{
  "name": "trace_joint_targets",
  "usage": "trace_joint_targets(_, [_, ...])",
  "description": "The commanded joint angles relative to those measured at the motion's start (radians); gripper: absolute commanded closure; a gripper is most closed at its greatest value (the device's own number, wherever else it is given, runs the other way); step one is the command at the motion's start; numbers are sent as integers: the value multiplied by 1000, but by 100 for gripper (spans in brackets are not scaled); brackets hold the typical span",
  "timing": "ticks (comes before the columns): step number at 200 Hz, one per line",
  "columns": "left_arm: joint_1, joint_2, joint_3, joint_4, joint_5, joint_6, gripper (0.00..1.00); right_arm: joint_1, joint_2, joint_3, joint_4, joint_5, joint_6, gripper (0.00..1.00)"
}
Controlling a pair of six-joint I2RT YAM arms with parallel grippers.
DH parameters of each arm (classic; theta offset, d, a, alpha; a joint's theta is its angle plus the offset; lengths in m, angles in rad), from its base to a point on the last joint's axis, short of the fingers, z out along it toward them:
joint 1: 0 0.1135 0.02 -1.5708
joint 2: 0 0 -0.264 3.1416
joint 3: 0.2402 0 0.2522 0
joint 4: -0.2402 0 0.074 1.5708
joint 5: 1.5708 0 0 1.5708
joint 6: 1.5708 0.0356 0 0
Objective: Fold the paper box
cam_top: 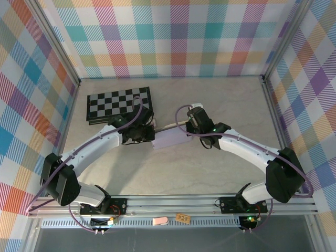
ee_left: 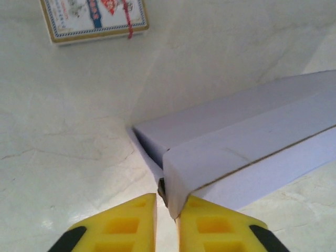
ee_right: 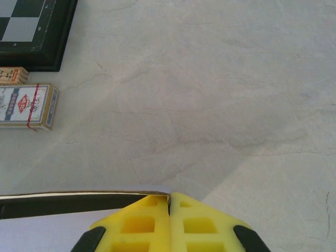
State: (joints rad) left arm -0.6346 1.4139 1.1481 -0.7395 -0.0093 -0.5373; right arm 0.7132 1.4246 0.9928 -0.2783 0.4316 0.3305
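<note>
The paper box [cam_top: 170, 139] is held up above the middle of the table as a lavender, partly folded long shape between both grippers. In the left wrist view the paper box [ee_left: 247, 142] shows an open end with a folded corner flap. That corner reaches down between my left gripper's [ee_left: 168, 203] yellow fingers [ee_left: 123, 226]. It rests against the right finger, and a narrow gap separates it from the left one. My left gripper [cam_top: 150, 136] is at the box's left end. My right gripper [ee_right: 169, 197] is shut on the thin top edge of the paper box [ee_right: 47, 231], at its right end [cam_top: 187, 131].
A black-and-white checkerboard [cam_top: 119, 102] lies at the back left, its corner [ee_right: 31, 26] close to the left arm. A small patterned card pack [ee_left: 94, 18] lies on the table beyond the box, also seen in the right wrist view [ee_right: 23, 106]. Plaid walls enclose the table.
</note>
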Motion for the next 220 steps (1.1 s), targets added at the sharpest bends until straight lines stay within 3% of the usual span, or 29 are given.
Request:
trace_joint_targets(1, [-8, 12, 26, -137, 1, -15, 80, -2, 42, -16, -137, 11, 15, 100])
trace_joint_targets(50, [-7, 20, 76, -145, 6, -11, 80, -2, 40, -20, -136, 7, 19, 100])
trace_joint_targets(92, [-4, 6, 153, -180, -7, 44, 69, -1, 36, -22, -137, 7, 17, 100])
trace_joint_targets(113, [39, 19, 189, -183, -1, 99, 65, -2, 38, -19, -136, 3, 16, 100])
trace_joint_targets(135, [99, 69, 238, -165, 67, 152, 65, -2, 42, -17, -137, 2, 16, 100])
trace_joint_targets(157, [105, 148, 323, -197, 75, 237, 69, -1, 42, -16, -139, 2, 14, 100])
trace_joint_targets(220, [108, 252, 424, -267, 3, 374, 74, -1, 39, -13, -143, 4, 13, 100])
